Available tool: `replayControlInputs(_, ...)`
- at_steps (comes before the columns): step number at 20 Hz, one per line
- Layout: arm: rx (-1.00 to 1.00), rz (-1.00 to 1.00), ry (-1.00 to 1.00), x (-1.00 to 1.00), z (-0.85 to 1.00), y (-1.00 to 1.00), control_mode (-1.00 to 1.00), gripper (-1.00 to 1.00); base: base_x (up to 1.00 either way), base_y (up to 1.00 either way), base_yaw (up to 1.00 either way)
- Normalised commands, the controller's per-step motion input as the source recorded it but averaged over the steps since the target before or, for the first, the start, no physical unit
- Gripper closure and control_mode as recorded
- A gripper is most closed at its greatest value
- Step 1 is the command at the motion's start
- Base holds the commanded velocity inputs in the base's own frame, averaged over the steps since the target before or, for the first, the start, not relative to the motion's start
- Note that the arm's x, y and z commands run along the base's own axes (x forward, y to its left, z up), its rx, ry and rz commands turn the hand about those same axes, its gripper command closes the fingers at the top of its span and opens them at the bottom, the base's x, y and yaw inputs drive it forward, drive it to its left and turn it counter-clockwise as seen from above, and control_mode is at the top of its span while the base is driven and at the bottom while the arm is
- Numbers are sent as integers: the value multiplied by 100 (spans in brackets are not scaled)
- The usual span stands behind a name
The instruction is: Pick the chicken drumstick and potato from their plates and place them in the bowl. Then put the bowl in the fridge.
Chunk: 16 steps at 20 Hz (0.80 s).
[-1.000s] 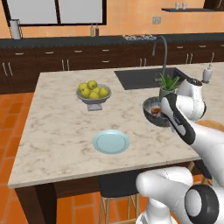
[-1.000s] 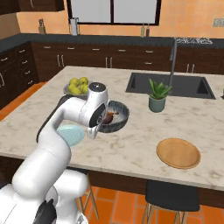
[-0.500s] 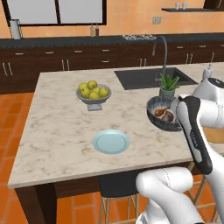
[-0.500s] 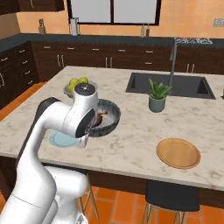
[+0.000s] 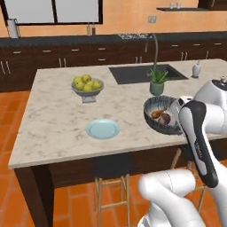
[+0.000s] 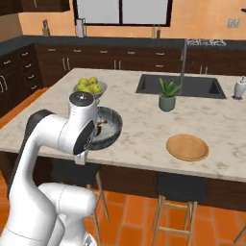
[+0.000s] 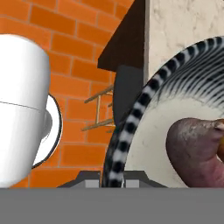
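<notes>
The dark ribbed bowl [image 5: 156,105] hangs at the counter's near right part, with the orange-brown chicken drumstick [image 5: 156,114] and the purplish potato [image 5: 165,118] inside. My gripper [image 7: 110,177] is shut on the bowl's striped rim [image 7: 131,127], and the potato [image 7: 194,151] lies close by on the pale inside. In the right base view the bowl [image 6: 109,126] is half hidden behind my forearm. The pale blue plate [image 5: 102,129] and the wooden plate [image 6: 187,147] lie bare on the counter. The fridge is out of view.
A pedestal bowl of yellow-green fruit [image 5: 88,85] stands mid-counter. A potted plant [image 5: 156,82] sits by the sink [image 5: 146,73], and a soap bottle [image 5: 196,69] at the far right. Stools [image 5: 109,167] stand under the counter's near edge above the orange tiled floor.
The arm has folded back, its forearm swinging up in front of the cameras. The held bowl has shifted slightly toward the counter's near edge. The plates have stayed put.
</notes>
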Motion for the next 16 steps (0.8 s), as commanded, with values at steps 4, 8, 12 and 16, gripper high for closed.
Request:
replayControlInputs(4,0,0,0,0,0,0,100,100,-37,-21,-77)
replayControlInputs(8,0,0,0,0,0,0,100,100,0,0,-99)
replayControlInputs(12,0,0,0,0,0,0,100,100,-1,-25,-83)
replayControlInputs(16,0,0,0,0,0,0,100,100,4,-76,-67)
